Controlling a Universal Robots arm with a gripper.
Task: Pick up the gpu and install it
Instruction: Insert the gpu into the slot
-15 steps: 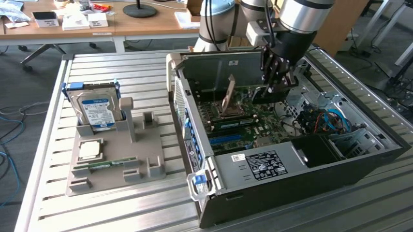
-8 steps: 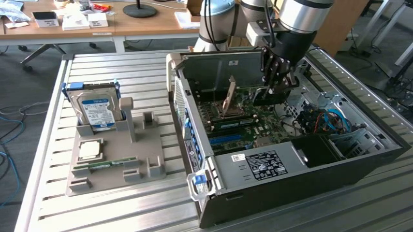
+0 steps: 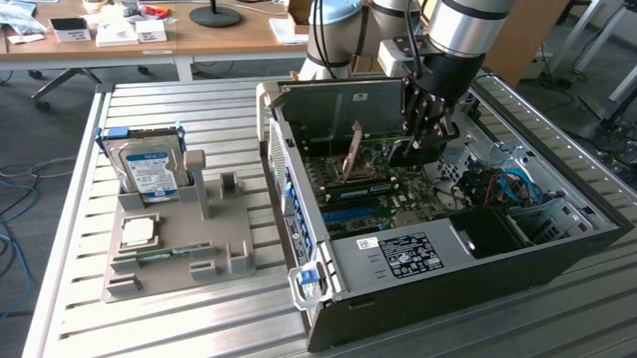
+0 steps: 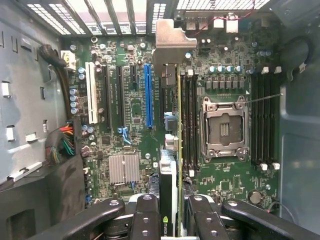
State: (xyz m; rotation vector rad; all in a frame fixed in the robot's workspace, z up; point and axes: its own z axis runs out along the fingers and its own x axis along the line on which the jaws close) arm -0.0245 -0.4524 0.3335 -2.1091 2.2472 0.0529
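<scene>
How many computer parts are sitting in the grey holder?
3. The hard drive stands at the far end of the grey holder, the square silver chip lies flat before it, and the green memory stick lies nearest the camera. None looks hidden.

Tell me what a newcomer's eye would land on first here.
First, the black two-fingered gripper clamped on the gpu, a flat green circuit card with a silver metal end bracket, held edge-on above the green motherboard near its long blue slot. Next, the open black-and-grey computer case on the exterior view's right, and the silver hard drive with a blue label standing in a grey holder on its left.
</scene>
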